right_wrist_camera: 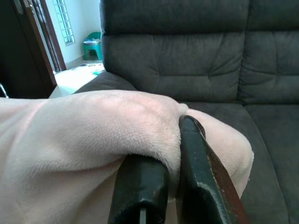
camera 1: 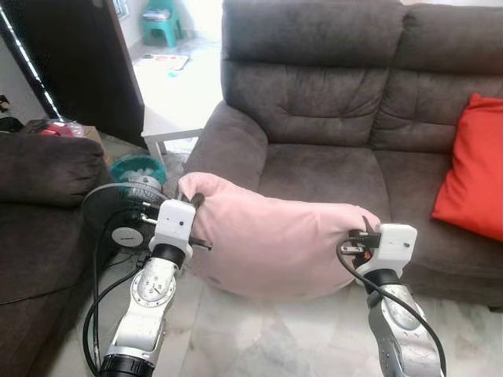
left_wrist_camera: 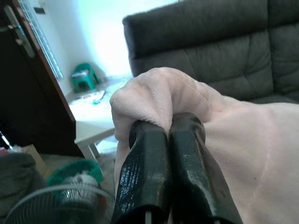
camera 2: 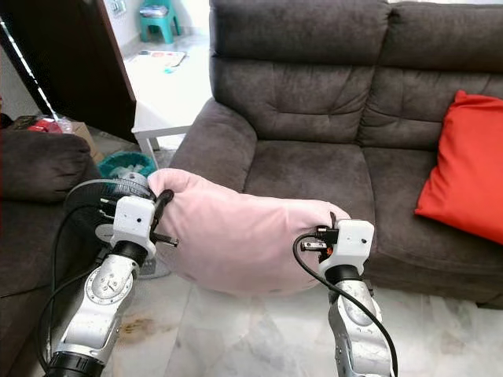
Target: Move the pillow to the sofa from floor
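Your right gripper (right_wrist_camera: 180, 161) pinches a fold of the pale pink pillow (right_wrist_camera: 79, 140) between its two black fingers (right_wrist_camera: 140, 191), the fabric bunched up against them. Beyond the pillow stands the dark grey sofa (right_wrist_camera: 187, 60), its seat and tufted backrest facing you. Far off by a bright doorway sits a green stool (right_wrist_camera: 93, 44).

The pink pillow (camera 1: 275, 239) is showing soft, matt, velvety cloth, creasing where each tool's glossy black fingers (left_wrist_camera: 161, 172) are pinching it. The dark sofa (camera 1: 330, 94) is looking like matt suede-like fabric. The floor (camera 1: 267, 338) is gleaming like polished marble.
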Robot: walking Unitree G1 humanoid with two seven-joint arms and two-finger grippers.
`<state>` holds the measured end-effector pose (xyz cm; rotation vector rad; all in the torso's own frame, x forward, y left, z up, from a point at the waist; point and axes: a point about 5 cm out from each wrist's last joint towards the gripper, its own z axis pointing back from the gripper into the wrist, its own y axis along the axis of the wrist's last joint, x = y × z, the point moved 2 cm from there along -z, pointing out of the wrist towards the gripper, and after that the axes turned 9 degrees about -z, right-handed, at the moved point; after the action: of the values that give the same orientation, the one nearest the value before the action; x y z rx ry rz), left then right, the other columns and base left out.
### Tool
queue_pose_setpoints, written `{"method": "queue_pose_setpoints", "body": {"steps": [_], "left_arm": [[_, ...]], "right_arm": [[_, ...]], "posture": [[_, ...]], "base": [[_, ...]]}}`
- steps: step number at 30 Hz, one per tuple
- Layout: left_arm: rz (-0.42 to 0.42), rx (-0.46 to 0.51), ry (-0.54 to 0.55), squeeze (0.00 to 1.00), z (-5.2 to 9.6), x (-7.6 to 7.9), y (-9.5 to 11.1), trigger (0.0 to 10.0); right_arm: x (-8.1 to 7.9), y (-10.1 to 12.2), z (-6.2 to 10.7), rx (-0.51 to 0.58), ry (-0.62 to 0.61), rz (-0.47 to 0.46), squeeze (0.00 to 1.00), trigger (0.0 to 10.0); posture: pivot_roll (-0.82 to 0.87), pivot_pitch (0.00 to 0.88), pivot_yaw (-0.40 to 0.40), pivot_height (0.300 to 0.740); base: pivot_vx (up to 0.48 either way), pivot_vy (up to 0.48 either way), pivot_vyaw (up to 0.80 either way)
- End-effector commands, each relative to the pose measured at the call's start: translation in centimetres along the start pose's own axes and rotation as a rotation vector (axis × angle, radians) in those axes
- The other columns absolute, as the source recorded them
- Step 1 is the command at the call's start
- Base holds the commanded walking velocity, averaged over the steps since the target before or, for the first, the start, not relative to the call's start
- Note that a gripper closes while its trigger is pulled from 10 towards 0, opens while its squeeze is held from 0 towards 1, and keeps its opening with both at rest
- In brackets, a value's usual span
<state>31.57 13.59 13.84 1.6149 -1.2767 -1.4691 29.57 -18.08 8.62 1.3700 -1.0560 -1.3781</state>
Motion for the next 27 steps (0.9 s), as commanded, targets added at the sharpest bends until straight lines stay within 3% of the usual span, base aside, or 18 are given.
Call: {"method": "queue_pose_setpoints", "body": {"steps": [1,6,17,27], "left_arm": [[0.009,0.085,0.036,0.00,-0.9,-0.8,2.2,10.0],[-0.012,0.091,0.045,0.00,-1.0,-1.1,2.4,10.0],[-0.048,0.076,0.078,0.00,-0.7,-2.3,2.0,10.0],[-0.054,0.112,0.104,0.00,-1.3,-3.2,3.2,10.0]], "right_arm": [[-0.4,3.0,-0.8,0.114,0.024,-0.007,0.00,10.0],[-0.7,3.8,-0.8,0.135,0.051,0.051,0.00,10.0],[-1.2,4.5,-0.9,0.156,0.067,0.043,0.00,10.0],[-1.7,5.0,-1.0,0.167,0.084,0.054,0.00,10.0]], "posture": [[0.08,0.002,-0.020,0.740],[0.08,0.007,-0.024,0.740],[0.08,0.014,-0.031,0.740],[0.08,0.021,-0.031,0.740]], "base": [[0.307,0.000,-0.80],[0.311,0.000,-0.48],[0.312,0.000,0.00],[0.312,0.000,0.00]]}}
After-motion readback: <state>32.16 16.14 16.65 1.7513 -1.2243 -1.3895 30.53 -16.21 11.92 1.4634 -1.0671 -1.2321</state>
